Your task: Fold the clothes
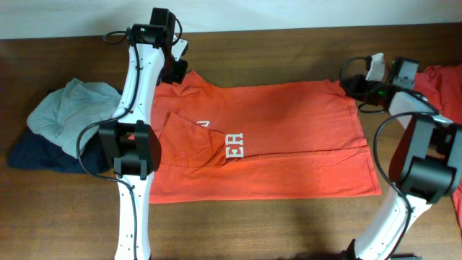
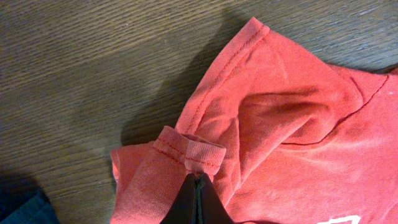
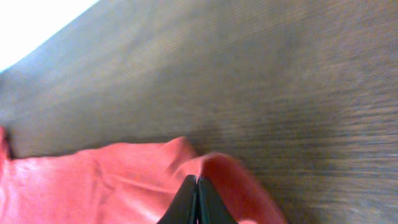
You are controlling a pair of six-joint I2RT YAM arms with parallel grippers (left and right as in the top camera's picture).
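An orange-red T-shirt lies spread across the wooden table, part of its white print showing near the middle and one sleeve folded inward. My left gripper is at the shirt's far left corner. In the left wrist view the left gripper is shut on the stitched sleeve hem, which bunches up at the tips. My right gripper is at the far right corner. In the right wrist view the right gripper is shut on a raised fold of the shirt's edge.
A pile of grey-green and navy clothes sits at the left of the table. Another red garment lies at the far right edge, behind the right arm. Bare wood runs along the front.
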